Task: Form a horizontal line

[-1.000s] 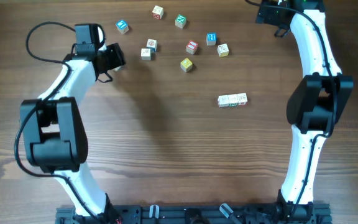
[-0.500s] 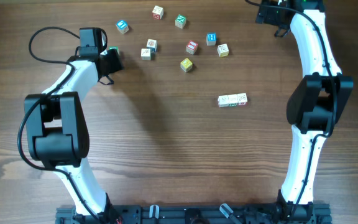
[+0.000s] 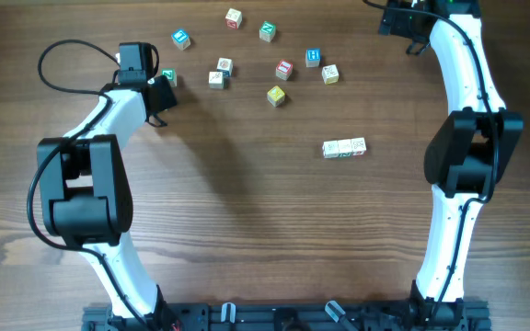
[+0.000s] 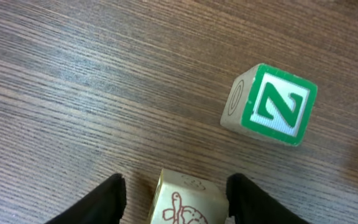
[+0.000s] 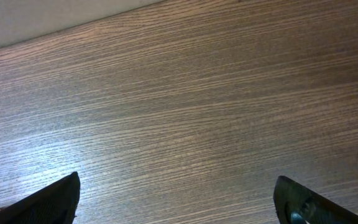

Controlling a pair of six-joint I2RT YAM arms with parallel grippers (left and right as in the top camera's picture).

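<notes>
Step in hand, as I judge it: picking a loose cube for the horizontal line point(image 3: 344, 147), at present a three-cube row right of the worktop's point(image 3: 247, 211) centre.

Left jaws straddle the turtle cube point(image 4: 188, 202) near the far left corner. One side touches it and bare wood shows on the other, so I cannot tell if it is gripped.

Advice: centre on the cube, close squarely, lift straight, and stay clear of the Z cube point(image 4: 272, 106) nearby.

Right jaws are wide apart and empty, at the far right corner.

Legible: a green "Z"; a red turtle outline.

row of cubes point(image 3: 344, 147): on table point(image 3: 247, 211), right of centre | loose cubes point(image 3: 276, 95): scattered behind it
</notes>
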